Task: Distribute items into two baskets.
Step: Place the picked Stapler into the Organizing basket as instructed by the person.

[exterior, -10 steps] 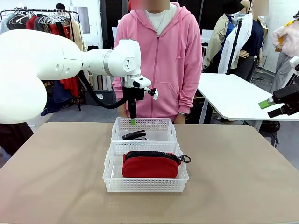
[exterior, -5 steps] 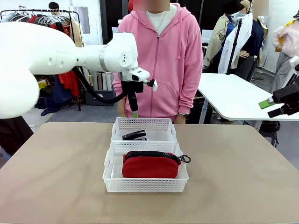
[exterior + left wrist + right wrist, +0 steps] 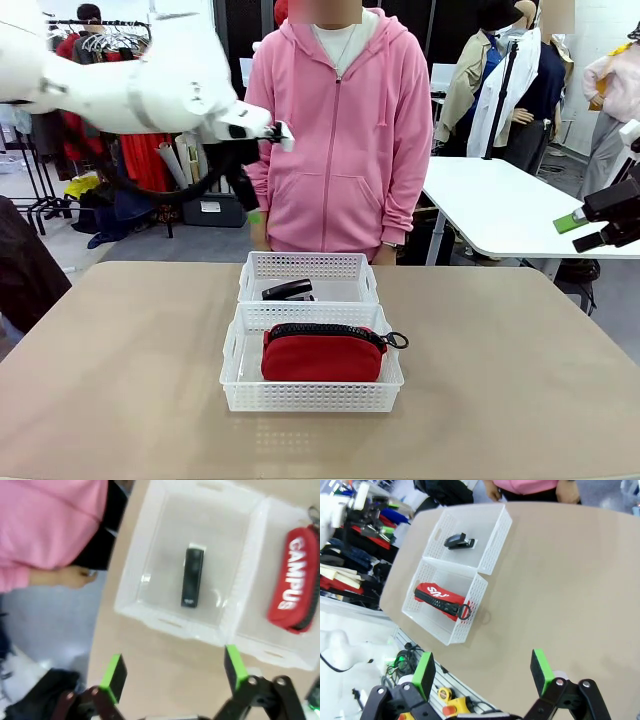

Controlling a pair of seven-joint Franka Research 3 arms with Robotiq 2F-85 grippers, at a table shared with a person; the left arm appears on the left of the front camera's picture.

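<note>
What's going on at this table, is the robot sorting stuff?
It looks like the sorting is done. The black stapler lies in the far basket and the red pouch in the near basket. Neither arm holds anything: the left gripper hangs open, up and to the left of the baskets, and the right gripper is open off to the side. A person in a pink hoodie stands at the far side.

A tan table [image 3: 120, 380] carries two white lattice baskets set end to end at its middle, apparently touching. The far basket [image 3: 350, 268], toward the person's side, is the narrower one; the larger basket [image 3: 240, 385] sits on the near side. Bare tabletop spreads to left and right.
</note>
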